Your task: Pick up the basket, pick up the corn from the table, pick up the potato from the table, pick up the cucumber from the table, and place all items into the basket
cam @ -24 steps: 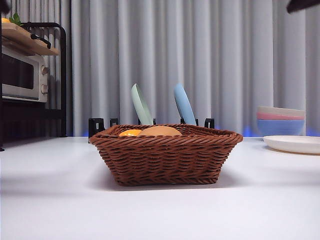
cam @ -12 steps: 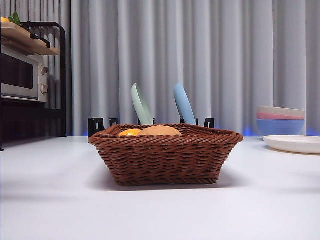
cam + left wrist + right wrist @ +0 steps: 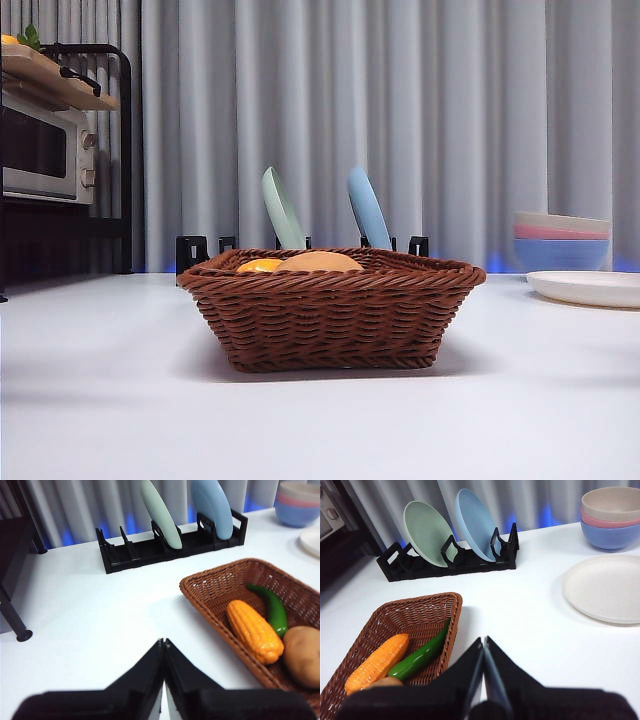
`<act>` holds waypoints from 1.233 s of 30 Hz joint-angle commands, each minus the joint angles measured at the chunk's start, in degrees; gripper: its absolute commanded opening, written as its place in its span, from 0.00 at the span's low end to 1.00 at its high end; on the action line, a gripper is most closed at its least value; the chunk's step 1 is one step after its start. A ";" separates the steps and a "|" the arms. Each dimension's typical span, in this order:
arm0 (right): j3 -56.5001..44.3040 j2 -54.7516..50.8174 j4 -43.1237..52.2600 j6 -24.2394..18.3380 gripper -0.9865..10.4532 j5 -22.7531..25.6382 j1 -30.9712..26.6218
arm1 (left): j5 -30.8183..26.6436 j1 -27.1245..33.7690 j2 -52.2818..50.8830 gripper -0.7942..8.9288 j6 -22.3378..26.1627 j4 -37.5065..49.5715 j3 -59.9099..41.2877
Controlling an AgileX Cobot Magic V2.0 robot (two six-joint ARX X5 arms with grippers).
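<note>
The basket (image 3: 332, 308) is sitting on the white table (image 3: 120, 400), holding all three items. In the right wrist view, the corn (image 3: 377, 662) is lying at about 9 o'clock of the cucumber (image 3: 418, 656), alongside it, and the potato (image 3: 304, 655) is lying against the corn's blunt end. The left tool (image 3: 163, 644) is hanging above bare table beside the basket with its jaws pressed together, pinching nothing. The right tool (image 3: 483, 642) is hanging likewise, jaws pressed together, beside the basket's other rim.

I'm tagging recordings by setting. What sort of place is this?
Probably a mock kitchen counter: a toaster oven on a shelf, plates in a black dish rack, stacked bowls, and a basket of toy vegetables.
</note>
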 commanded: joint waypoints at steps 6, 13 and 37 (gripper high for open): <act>-0.20 0.04 0.11 0.57 0.09 0.20 0.02 | 12.94 14.53 -10.60 0.08 6.32 7.91 -9.49; -0.20 0.04 0.09 0.57 0.09 0.17 0.04 | 19.30 26.49 -18.60 0.08 6.05 16.00 -22.47; -0.20 0.04 0.07 0.55 0.09 0.17 0.04 | 19.30 31.87 -24.96 0.08 5.81 11.13 -30.42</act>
